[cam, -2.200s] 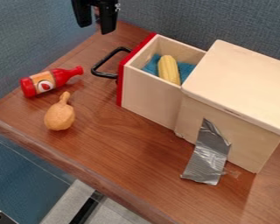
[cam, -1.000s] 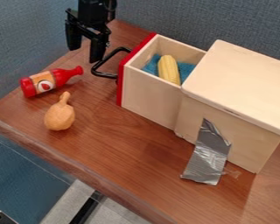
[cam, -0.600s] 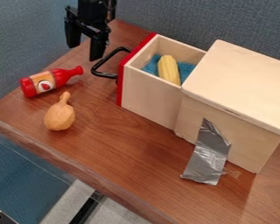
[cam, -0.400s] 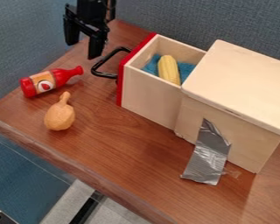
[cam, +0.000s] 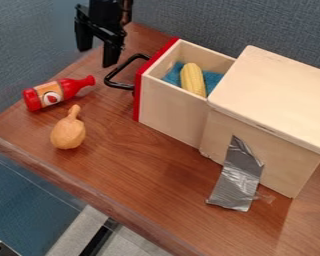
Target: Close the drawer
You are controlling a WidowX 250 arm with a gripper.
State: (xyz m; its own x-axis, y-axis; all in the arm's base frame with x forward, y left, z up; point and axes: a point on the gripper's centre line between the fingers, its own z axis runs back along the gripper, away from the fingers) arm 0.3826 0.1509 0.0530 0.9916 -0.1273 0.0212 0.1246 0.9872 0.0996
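Observation:
The black gripper (cam: 97, 56) hangs at the upper left, open, its two fingers apart with nothing between them. It is just left of and behind the drawer's black handle (cam: 111, 82). The wooden drawer (cam: 169, 108) with a red front stands pulled out to the left from its wooden box (cam: 276, 100). Inside the drawer a yellow corn cob (cam: 193, 80) lies on a blue cloth (cam: 173, 74).
A red bottle (cam: 58, 93) lies on the wooden table (cam: 142, 170) left of the handle, with an orange-brown drumstick (cam: 68, 131) in front of it. Silver tape (cam: 237, 177) runs from the box's side onto the table. Grey-blue partitions rise behind.
Compared with the earliest frame, the gripper has come down toward the table beside the handle. Over the latest frames it shifts only slightly. The drawer has not moved.

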